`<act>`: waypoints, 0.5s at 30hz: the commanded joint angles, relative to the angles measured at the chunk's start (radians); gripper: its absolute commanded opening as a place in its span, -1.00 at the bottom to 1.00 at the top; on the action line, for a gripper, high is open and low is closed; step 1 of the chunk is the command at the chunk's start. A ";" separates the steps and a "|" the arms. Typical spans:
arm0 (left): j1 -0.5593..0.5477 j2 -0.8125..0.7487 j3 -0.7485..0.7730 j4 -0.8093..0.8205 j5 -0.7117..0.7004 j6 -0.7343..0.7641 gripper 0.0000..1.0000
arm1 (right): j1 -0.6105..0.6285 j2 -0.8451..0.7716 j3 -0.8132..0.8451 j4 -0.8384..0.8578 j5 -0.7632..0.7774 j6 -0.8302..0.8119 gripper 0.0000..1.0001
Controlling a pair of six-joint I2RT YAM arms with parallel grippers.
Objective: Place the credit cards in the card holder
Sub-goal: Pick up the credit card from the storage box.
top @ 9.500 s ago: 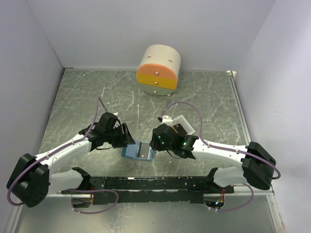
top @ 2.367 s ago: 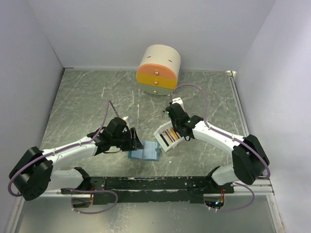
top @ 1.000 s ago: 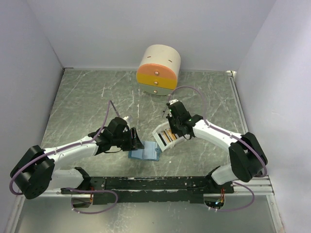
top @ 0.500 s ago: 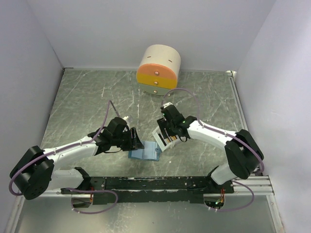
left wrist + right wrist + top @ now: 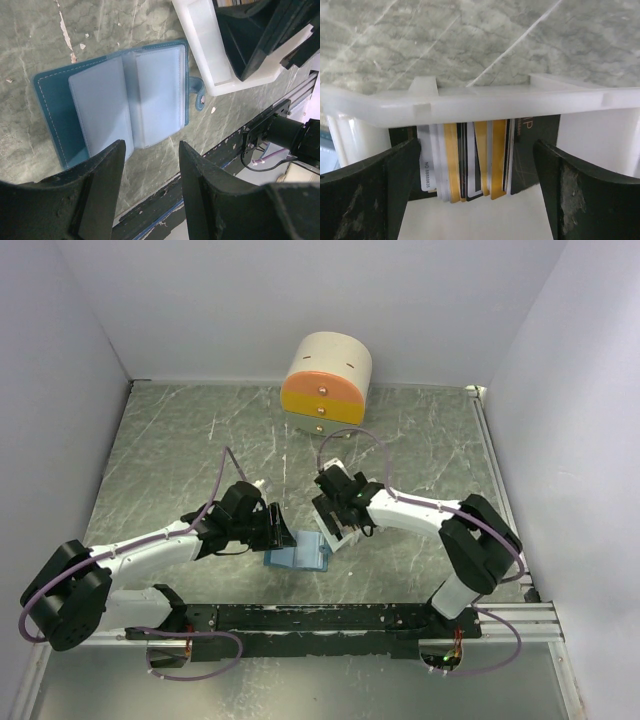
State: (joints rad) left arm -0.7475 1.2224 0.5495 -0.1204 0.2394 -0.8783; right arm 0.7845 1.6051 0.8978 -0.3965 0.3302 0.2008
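Against the view a second ago: the right gripper (image 5: 336, 517) has swung left from the tray's far-right side and now sits over the white tray (image 5: 485, 104). Its jaws now stand wide apart. The left arm, the left gripper (image 5: 277, 532) and the card holder (image 5: 300, 560) have not shifted.

Tray: shallow, white, on the marbled table (image 5: 180, 440) just right of the card holder. The credit cards (image 5: 470, 160) stand on edge in it, packed in one stack against the far wall. They run whitish, orange-tan and black, with a dark lettered card at the right end. The right wrist view shows the right fingers (image 5: 365, 192) on either side of the stack and clear of it, gripping nothing.

Card holder: lies open and flat on the table near the front rail. Pale blue inner sleeves are fanned up from the darker cover. No card is visible in the sleeves. Its small tab (image 5: 198, 95) points at the tray, just beside the tray's wall.

Left fingers (image 5: 100, 195): apart, over the holder's near edge, clamped on nothing. It is unclear whether they touch the cover.

Round cream drawer box (image 5: 325, 380) with orange and yellow fronts: at the back of the table, well apart from both arms.
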 commanded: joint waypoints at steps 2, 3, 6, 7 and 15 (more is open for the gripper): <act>0.004 0.001 0.024 0.014 0.009 0.006 0.15 | 0.057 0.053 0.051 -0.096 0.320 0.064 0.86; 0.004 -0.003 0.024 0.013 0.007 0.006 0.15 | 0.063 0.048 0.054 -0.104 0.350 0.075 0.84; 0.004 -0.012 0.022 0.007 0.000 0.003 0.16 | 0.065 0.015 0.051 -0.099 0.403 0.093 0.77; 0.004 -0.013 0.020 0.008 0.000 0.002 0.16 | 0.065 0.008 0.053 -0.101 0.411 0.095 0.76; 0.004 0.001 0.018 0.027 0.012 -0.004 0.16 | 0.055 -0.008 0.068 -0.097 0.436 0.063 0.53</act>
State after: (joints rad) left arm -0.7475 1.2228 0.5495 -0.1196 0.2394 -0.8791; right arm 0.8490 1.6260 0.9409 -0.4847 0.7029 0.2691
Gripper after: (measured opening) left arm 0.578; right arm 0.800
